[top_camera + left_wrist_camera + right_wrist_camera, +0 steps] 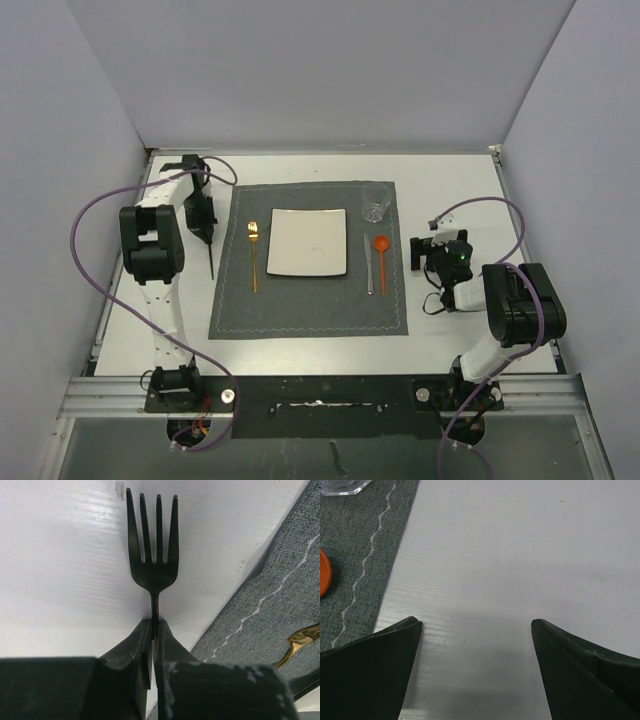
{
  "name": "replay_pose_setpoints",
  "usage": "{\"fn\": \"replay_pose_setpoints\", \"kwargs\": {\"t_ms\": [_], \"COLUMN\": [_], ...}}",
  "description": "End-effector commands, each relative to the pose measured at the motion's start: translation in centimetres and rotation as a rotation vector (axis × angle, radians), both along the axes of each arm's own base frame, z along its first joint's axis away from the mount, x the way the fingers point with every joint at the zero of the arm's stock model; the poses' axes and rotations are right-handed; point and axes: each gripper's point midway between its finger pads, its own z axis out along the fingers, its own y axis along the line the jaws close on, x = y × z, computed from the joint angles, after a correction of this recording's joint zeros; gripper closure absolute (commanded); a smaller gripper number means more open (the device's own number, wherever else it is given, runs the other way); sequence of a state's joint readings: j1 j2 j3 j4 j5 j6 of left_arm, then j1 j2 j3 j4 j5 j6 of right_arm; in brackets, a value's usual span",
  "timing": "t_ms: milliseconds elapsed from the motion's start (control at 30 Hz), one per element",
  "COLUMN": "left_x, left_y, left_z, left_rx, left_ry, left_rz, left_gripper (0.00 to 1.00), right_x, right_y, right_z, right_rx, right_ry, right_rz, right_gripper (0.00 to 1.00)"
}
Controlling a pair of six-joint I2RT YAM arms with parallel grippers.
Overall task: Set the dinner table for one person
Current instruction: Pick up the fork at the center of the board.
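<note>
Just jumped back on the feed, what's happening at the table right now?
The left gripper is shut on the handle of a black fork, holding it over the bare table just left of the placemat. The placemat already holds a gold fork, a plate, a knife, an orange spoon and a glass. The right gripper is open and empty, to the placemat's right.
</note>
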State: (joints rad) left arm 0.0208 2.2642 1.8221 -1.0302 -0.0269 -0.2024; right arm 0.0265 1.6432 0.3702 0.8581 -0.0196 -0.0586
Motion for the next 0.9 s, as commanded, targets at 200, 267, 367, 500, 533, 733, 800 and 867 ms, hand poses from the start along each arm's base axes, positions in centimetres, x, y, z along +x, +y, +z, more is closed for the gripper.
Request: {"fn": "replay_pose_setpoints", "kwargs": {"t_ms": [200, 267, 367, 500, 533, 733, 800, 867], "left_x": [1.6, 1.7, 1.6, 1.5, 1.5, 1.4, 1.4, 1.2], "left_y": [-0.4, -0.2, -0.1, 0.0, 0.0, -0.2, -0.4, -0.7], "left_z": [5.5, 6.4, 7.6, 8.5, 8.8, 9.9, 10.0, 10.0], "left_rx": [0.016, 0.024, 0.027, 0.034, 0.034, 0.028, 0.022, 0.019], "left_ry": [-0.141, -0.156, -0.173, -0.191, -0.197, -0.217, -0.219, -0.217], "left_rz": [-0.032, -0.037, -0.041, -0.045, -0.047, -0.058, -0.068, -0.078], "left_gripper": [1.0, 1.0, 1.0, 1.0, 1.0, 1.0, 1.0, 1.0], "right_x": [1.6, 1.6, 1.6, 1.6, 1.6, 1.6, 1.6, 1.6], "right_y": [0.1, 0.1, 0.1, 0.0, 0.1, 0.0, 0.1, 0.1], "right_z": [2.6, 2.6, 2.6, 2.6, 2.6, 2.6, 2.5, 2.6], "right_rx": [0.013, 0.012, 0.013, 0.013, 0.013, 0.012, 0.013, 0.013], "right_ry": [-0.09, -0.09, -0.09, -0.089, -0.09, -0.089, -0.088, -0.09], "right_rz": [0.0, 0.001, -0.001, -0.001, -0.001, -0.001, -0.001, -0.001], "right_gripper": [0.02, 0.02, 0.02, 0.02, 0.02, 0.02, 0.02, 0.02]}}
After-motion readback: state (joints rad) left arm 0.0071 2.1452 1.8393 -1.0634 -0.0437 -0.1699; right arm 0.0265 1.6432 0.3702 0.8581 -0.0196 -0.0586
